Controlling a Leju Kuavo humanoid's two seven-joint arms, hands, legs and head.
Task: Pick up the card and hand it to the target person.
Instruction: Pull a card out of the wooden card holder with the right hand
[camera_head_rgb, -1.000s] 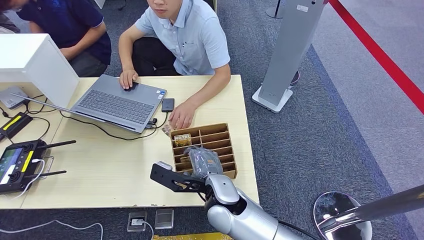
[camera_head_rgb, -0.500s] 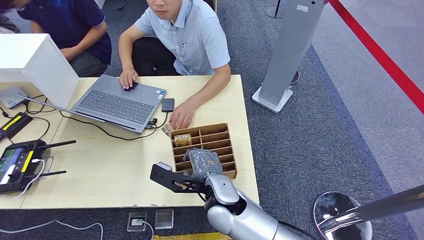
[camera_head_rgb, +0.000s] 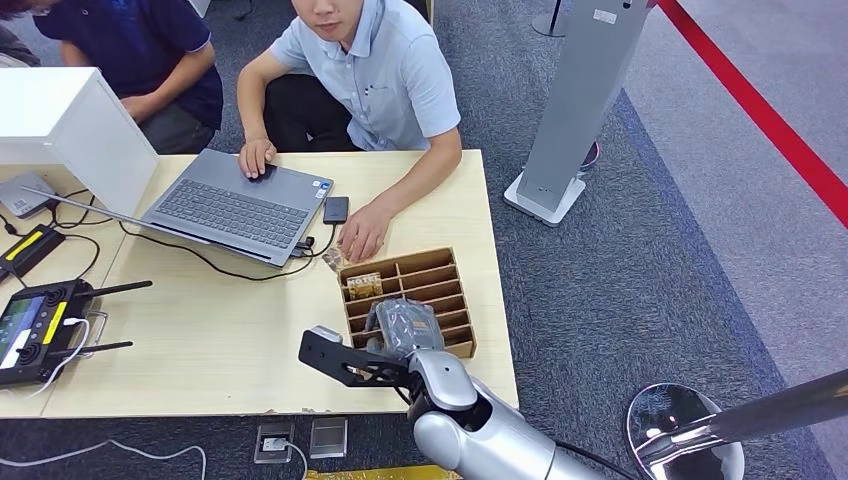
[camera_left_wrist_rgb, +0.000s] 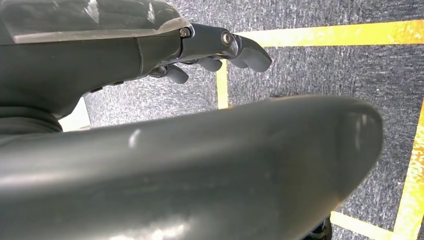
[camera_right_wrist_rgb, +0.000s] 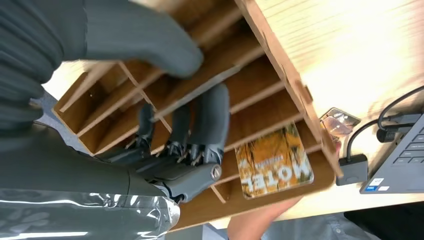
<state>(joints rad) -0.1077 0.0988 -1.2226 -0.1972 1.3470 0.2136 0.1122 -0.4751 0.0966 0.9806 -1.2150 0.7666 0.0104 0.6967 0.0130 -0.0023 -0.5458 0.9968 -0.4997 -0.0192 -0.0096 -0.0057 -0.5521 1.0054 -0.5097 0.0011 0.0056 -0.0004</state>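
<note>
Your right hand (camera_head_rgb: 402, 328) hovers empty, fingers apart, over the wooden organizer (camera_head_rgb: 452, 285) by the bench's right edge; the card (camera_head_rgb: 364, 284) lies in its far-left slot. Reaching down, fingers may catch the dividers.

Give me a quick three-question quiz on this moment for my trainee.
1. True or false: the right hand already holds the card.
2. Where does the card stand? A) in the rack B) on the laptop C) on the floor
3. Fill in: a person's hand rests on the table beside the ____.

Key: 1 false; 2 A; 3 rack.
</note>
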